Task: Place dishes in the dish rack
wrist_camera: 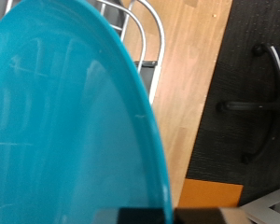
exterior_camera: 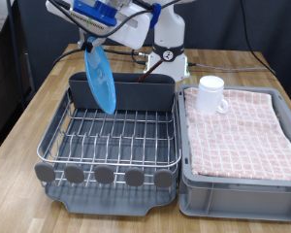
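My gripper [exterior_camera: 90, 43] is at the exterior view's top left and is shut on the top rim of the round bright-blue plate [exterior_camera: 100, 78]. The plate hangs on edge over the back of the dish rack [exterior_camera: 56, 128], its lower edge just above the wire grid [exterior_camera: 112, 136]. In the wrist view the plate [wrist_camera: 65, 121] fills most of the picture. The white mug [exterior_camera: 212, 93] stands on the pink checkered cloth. A slim brown stick, possibly the wooden spoon [exterior_camera: 148, 64], leans out of the rack's grey compartment [exterior_camera: 136, 94].
A grey crate [exterior_camera: 233, 189] with the pink checkered cloth [exterior_camera: 242, 131] stands beside the rack on the exterior view's right. Round grey tabs [exterior_camera: 105, 176] line the rack's front. The wrist view shows wooden table [wrist_camera: 191, 75] and a chair base [wrist_camera: 257, 103] on dark floor.
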Action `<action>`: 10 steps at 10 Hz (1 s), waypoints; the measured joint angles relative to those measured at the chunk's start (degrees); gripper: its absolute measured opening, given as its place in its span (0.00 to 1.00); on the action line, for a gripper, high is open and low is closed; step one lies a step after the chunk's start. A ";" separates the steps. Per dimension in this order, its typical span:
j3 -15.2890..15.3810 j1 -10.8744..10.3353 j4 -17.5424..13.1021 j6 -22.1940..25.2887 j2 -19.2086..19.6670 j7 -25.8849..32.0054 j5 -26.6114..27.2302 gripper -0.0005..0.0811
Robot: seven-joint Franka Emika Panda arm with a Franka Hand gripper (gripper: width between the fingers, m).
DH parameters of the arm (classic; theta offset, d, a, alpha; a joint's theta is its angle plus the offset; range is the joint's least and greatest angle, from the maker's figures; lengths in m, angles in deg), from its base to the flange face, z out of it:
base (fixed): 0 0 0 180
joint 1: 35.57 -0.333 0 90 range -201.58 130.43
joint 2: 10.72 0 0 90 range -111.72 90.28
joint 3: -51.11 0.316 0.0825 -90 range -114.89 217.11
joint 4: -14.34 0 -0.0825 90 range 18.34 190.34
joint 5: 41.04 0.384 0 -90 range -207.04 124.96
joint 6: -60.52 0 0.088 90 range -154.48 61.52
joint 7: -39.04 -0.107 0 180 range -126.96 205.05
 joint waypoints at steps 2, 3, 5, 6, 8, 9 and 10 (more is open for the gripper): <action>-0.23 0.43 0.00 -0.12 -0.01 -0.32 -3.65 0.03; -0.47 0.59 0.00 -0.27 -0.01 -0.25 -4.41 0.03; -1.36 0.67 0.05 -1.94 0.17 -0.16 -6.30 0.03; -2.05 0.72 0.15 -3.42 0.75 -0.04 -6.86 0.03; -3.50 0.83 0.36 -7.25 2.83 1.19 -7.82 0.03; -4.05 0.85 0.48 -8.98 4.00 2.03 -8.27 0.03; -4.43 0.86 0.67 -10.53 5.09 2.67 -8.79 0.03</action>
